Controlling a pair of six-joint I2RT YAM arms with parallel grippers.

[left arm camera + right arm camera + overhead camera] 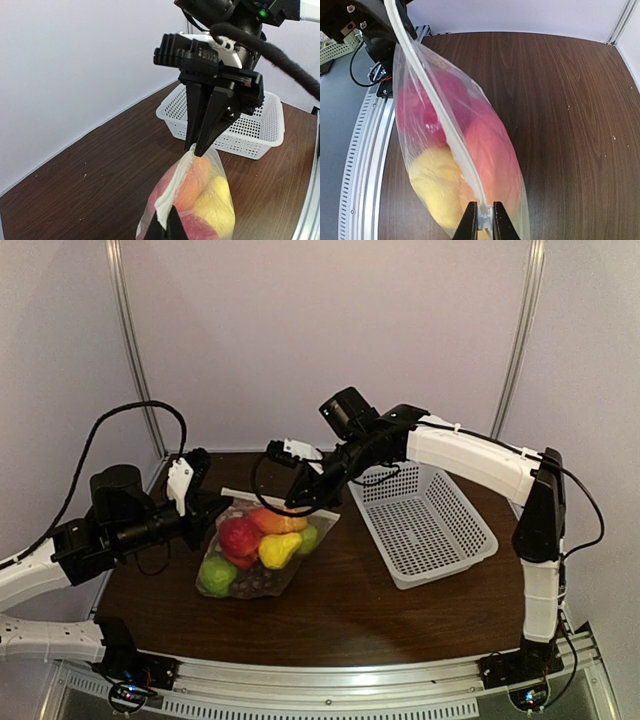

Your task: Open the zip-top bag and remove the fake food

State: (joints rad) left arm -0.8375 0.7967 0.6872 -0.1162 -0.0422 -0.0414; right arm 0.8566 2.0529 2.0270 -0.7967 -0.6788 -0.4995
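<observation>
Left gripper (218, 508) is clamped tight, fingers pressed together on the left end of the bag (262, 552), right on its white zip strip. In its own wrist view the two black fingertips (176, 231) meet on that strip at the bottom edge of the picture. Over on the other side, the right gripper (484, 221) is pinching too. Its jaws stand only a sliver apart with the strip caught between them, near the middle of the bag's top edge. So the bag hangs strung between the two grips, top edge lifted, and the strip runs as one unbroken white line from one gripper to the other. The bag's lower part looks to rest on the table (400, 615), below and between both grippers. The food (258, 540) is all inside the plastic: a red piece, a yellow one and an orange one up near the strip, a green one low on the left, and dark grapes at the bottom. The basket (470, 540) sits to the right of the bag, near it but apart.
</observation>
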